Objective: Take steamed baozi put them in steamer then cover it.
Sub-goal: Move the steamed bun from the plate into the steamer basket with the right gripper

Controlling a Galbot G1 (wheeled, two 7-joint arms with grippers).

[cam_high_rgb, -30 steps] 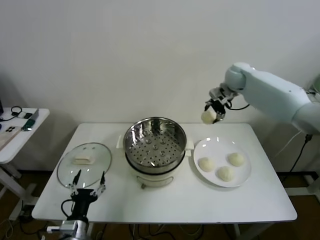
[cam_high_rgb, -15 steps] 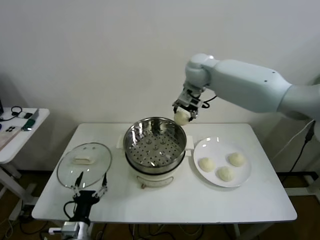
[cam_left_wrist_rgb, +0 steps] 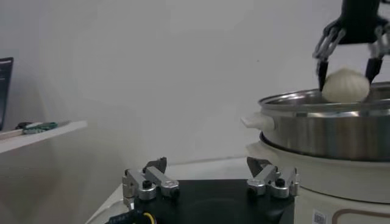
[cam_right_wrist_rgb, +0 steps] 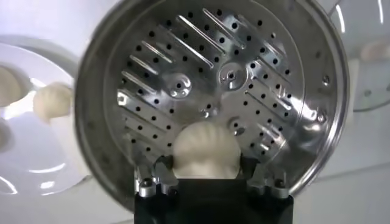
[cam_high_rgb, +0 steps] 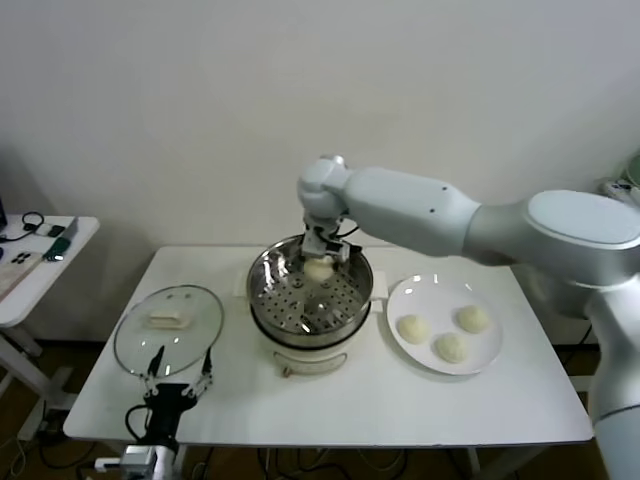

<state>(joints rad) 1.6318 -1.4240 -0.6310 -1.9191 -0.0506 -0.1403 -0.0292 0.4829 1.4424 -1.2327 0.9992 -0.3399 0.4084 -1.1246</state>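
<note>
My right gripper (cam_high_rgb: 318,262) is shut on one steamed baozi (cam_high_rgb: 318,269), a pleated cream-white bun. It hangs over the far side of the steamer (cam_high_rgb: 262,300), a shiny steel basket on a cream pot base. In the left wrist view the baozi (cam_left_wrist_rgb: 345,85) sits about level with the basket's rim. The right wrist view shows the baozi (cam_right_wrist_rgb: 205,149) between the fingers above the perforated bottom (cam_right_wrist_rgb: 183,73). Three more baozi (cam_high_rgb: 413,328) lie on the white plate (cam_high_rgb: 492,352). The cover (cam_high_rgb: 190,305), a glass lid, lies flat to the steamer's left. My left gripper (cam_high_rgb: 180,352) stands open at the lid's near edge, holding nothing.
A small white side table (cam_high_rgb: 40,250) with cables and small items stands off the table's left end. The white wall runs close behind the table. The near strip of the tabletop (cam_high_rgb: 380,405) is bare.
My right arm has swung left from above the plate to over the steamer and come down, carrying the baozi to rim height. The left gripper has stayed put.
</note>
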